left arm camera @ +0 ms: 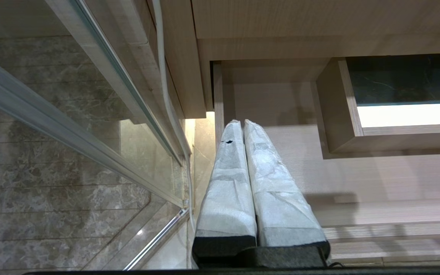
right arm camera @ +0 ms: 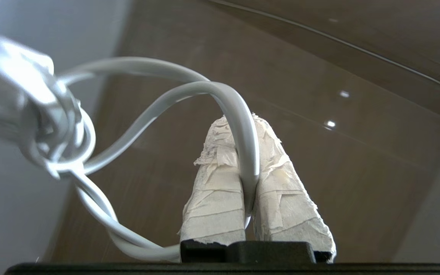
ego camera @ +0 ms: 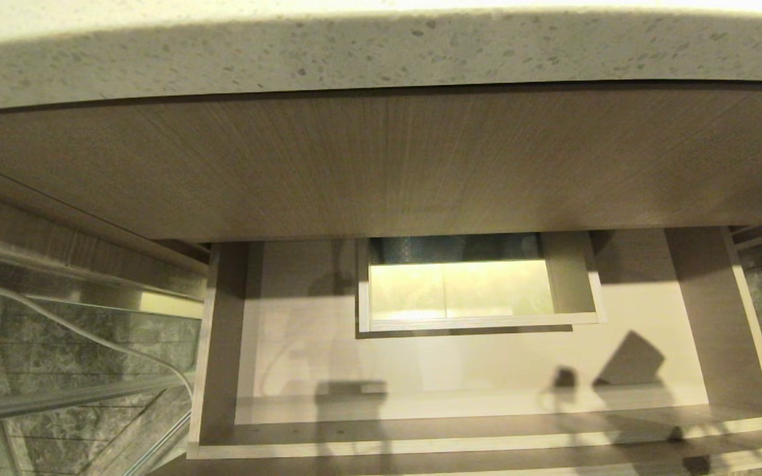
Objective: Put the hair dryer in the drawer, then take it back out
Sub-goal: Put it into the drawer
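Note:
The drawer [ego camera: 421,370] stands pulled out under the counter. Its pale floor is bare, and a boxed cut-out [ego camera: 480,322] sits in its middle. The hair dryer is not in the head view. In the right wrist view my right gripper [right arm camera: 239,119] is shut on a loop of the hair dryer's pale cord [right arm camera: 159,103], up against a brown panel. The cord runs to a blurred white bundle [right arm camera: 21,103] at the picture's edge; the head is hidden. My left gripper [left arm camera: 241,123] is shut on nothing, parked above the drawer's [left arm camera: 357,179] left wall.
A speckled stone counter [ego camera: 381,53] and a tall wood-grain panel [ego camera: 381,165] overhang the drawer. To the left are a glass partition with a metal rail [ego camera: 57,396], a thin white cable [ego camera: 90,337] and a marble floor [left arm camera: 52,198].

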### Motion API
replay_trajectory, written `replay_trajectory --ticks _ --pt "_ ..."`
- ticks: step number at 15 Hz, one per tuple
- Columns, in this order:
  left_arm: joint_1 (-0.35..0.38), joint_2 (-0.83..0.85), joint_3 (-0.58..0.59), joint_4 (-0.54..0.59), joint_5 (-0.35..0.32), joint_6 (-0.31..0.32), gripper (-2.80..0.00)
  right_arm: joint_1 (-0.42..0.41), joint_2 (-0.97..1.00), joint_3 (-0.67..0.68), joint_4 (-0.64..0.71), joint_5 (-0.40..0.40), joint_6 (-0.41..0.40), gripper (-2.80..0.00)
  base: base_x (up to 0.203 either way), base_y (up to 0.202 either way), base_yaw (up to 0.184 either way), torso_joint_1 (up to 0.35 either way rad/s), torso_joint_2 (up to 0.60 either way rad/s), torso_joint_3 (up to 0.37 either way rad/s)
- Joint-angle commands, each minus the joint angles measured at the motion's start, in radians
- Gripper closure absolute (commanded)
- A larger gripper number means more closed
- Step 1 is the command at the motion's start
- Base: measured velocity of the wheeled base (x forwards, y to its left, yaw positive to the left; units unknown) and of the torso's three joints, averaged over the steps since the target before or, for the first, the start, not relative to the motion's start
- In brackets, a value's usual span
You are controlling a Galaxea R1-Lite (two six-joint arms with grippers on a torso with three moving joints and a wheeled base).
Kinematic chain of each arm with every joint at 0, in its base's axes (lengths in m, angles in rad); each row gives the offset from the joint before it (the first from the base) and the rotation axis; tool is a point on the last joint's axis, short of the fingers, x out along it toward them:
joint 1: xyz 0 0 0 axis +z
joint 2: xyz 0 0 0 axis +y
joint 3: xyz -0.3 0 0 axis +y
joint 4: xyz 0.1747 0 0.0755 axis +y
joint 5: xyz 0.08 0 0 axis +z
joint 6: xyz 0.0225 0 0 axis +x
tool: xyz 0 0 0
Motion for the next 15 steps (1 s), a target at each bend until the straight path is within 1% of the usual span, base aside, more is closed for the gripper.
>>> replay_trajectory --ticks 1,5,9,10,15 --pt "0.000 0.000 0.040 -0.002 0.000 -0.001 0.00 0.001 0.062 0.002 0.077 -0.003 -0.001 0.00 0.000 0.000 0.000 0.000 0.00 0.000" --pt "0.000 0.000 0.040 -0.002 0.000 -0.001 0.00 0.001 0.126 0.016 0.210 0.019 0.011 0.00 0.000 0.000 0.000 0.000 0.00 0.000" --pt "0.000 0.000 0.040 -0.002 0.000 -0.001 0.00 0.001 0.184 0.030 0.274 0.034 0.000 0.00 0.000 0.000 0.000 0.000 0.00 0.000" --pt "0.000 0.000 0.040 -0.002 0.000 -0.001 0.00 0.001 0.207 0.031 0.293 0.048 0.000 0.00 0.000 0.000 0.000 0.000 0.00 0.000" --pt "0.000 0.000 0.040 -0.002 0.000 -0.001 0.00 0.001 0.318 0.021 0.455 0.202 0.013 0.00 0.000 0.000 0.000 0.000 0.00 0.000"
